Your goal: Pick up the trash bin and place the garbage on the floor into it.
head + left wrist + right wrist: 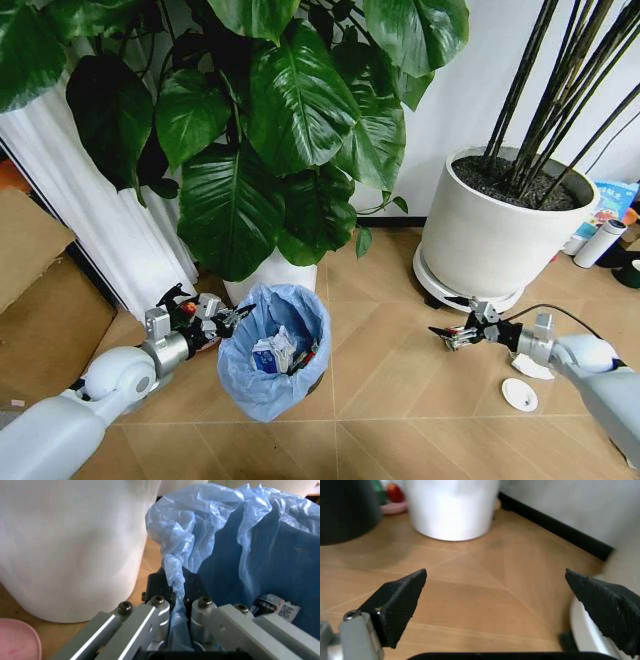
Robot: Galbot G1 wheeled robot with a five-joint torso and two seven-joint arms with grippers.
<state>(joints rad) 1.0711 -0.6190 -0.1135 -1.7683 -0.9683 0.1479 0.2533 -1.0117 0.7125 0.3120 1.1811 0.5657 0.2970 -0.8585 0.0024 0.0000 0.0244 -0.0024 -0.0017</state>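
My left tool [176, 620] grips the trash bin [272, 352] rim; my spread right tool [447, 335] should descend squarely over the white lid [519, 394].

The trash bin [272, 350], blue-bagged and holding cartons, is seen upright at left; a white lid [519, 394] lies on the floor [390, 400] at right.

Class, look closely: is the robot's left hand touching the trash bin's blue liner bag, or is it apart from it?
Touching. In the left wrist view, the left hand is shut on a twisted fold of the trash bin's liner bag.

Left claw [228, 318] is clamped closed, while right claw [446, 335] hangs spread apart.
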